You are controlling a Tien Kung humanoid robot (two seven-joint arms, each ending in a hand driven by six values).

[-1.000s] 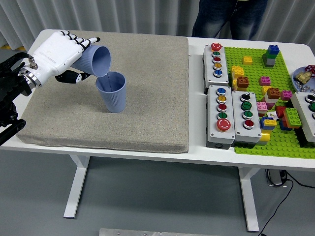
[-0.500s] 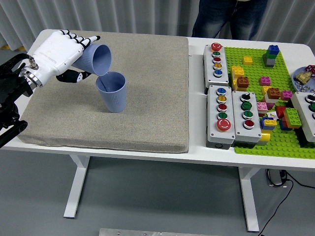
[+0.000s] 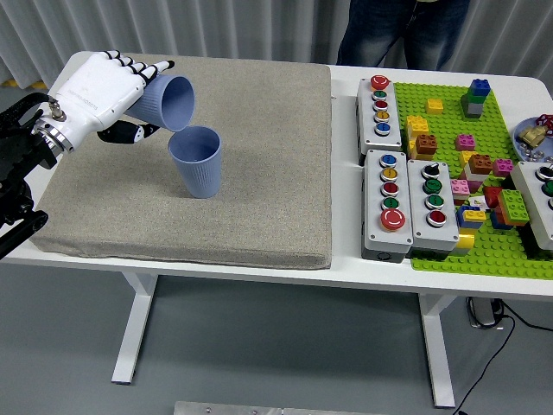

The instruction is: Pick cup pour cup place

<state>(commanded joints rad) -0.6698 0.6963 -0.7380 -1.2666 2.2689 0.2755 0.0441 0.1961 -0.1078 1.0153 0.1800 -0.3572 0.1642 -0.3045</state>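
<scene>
A blue ribbed cup (image 3: 196,162) stands upright on the grey mat (image 3: 251,173), left of centre. Just above and left of it, my white left hand (image 3: 112,95) is shut on a second blue cup (image 3: 169,102). That held cup is tipped on its side, its open mouth facing right and down over the standing cup's rim. The two cups are apart by a small gap. My right hand is out of view.
Four grey button boxes (image 3: 406,203) sit right of the mat. A green baseplate (image 3: 497,251) carries several loose bricks. A person (image 3: 402,30) stands at the far side, hands not visible.
The held cup has risen slightly and tilted back a little, so its rim now clears the standing cup instead of touching it.
</scene>
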